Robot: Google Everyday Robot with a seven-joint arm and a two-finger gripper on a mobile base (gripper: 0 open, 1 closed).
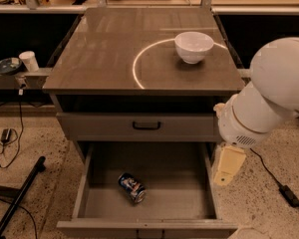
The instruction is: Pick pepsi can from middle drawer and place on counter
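Observation:
The pepsi can (132,187) lies on its side on the floor of the open middle drawer (189,193), left of the drawer's centre. The counter (104,49) is the cabinet's glossy grey-brown top with a bright white arc. My gripper (228,166) hangs from the white arm (269,103) at the right. It is beside and just above the drawer's right wall, well to the right of the can and not touching it.
A white bowl (194,46) stands on the counter on the arc. The closed drawer front with a black handle (146,126) sits above the open drawer. A white cup (28,60) stands on a shelf at left. Cables and a black pole (17,195) lie on the floor.

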